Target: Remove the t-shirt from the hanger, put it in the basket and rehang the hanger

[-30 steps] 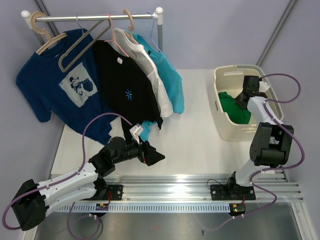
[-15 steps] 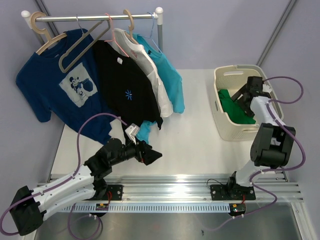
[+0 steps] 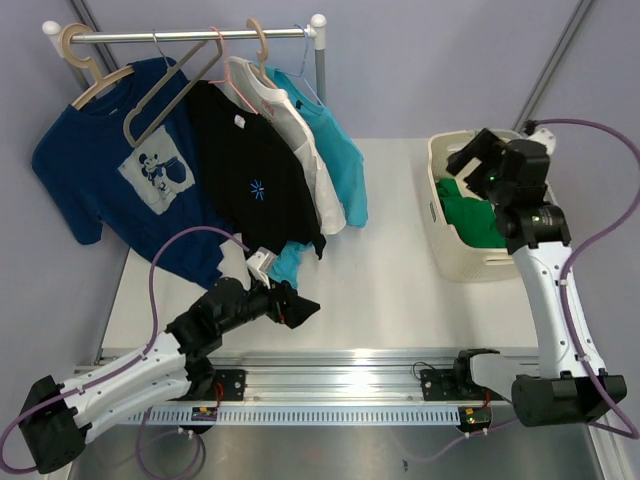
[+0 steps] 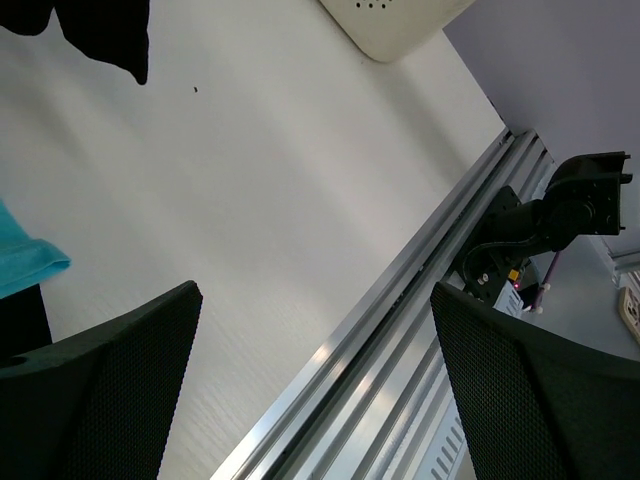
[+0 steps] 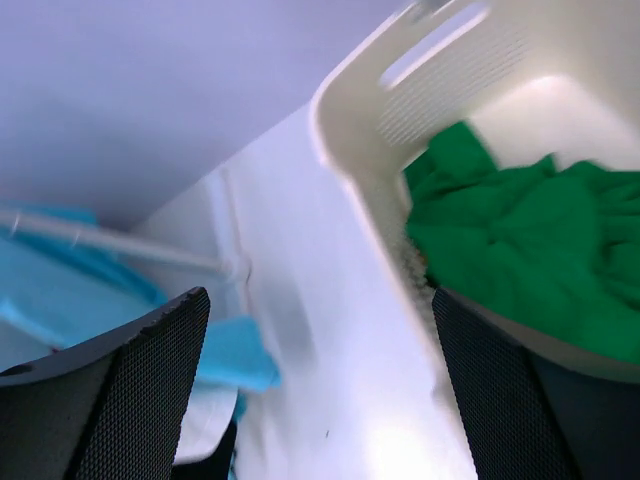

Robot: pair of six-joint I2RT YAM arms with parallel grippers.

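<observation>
The bright green t-shirt (image 3: 468,217) lies crumpled inside the cream laundry basket (image 3: 447,260) at the right of the table; the right wrist view shows the t-shirt (image 5: 530,250) behind the basket's rim (image 5: 345,130). My right gripper (image 3: 476,160) hovers above the basket's left part, open and empty (image 5: 320,400). The thin grey-brown hanger (image 3: 165,92) hangs bare on the rack's rail, in front of the dark blue shirt. My left gripper (image 3: 303,311) is low over the table's front, open, with nothing between its fingers (image 4: 315,390).
The clothes rack (image 3: 190,35) at the back left carries a dark blue printed shirt (image 3: 120,180), a black shirt (image 3: 250,180), a white shirt (image 3: 315,165) and a turquoise shirt (image 3: 345,165). An aluminium rail (image 3: 350,375) runs along the table's near edge.
My right gripper has opened, let go of the green t-shirt and risen out of the basket. The left arm has barely moved.
</observation>
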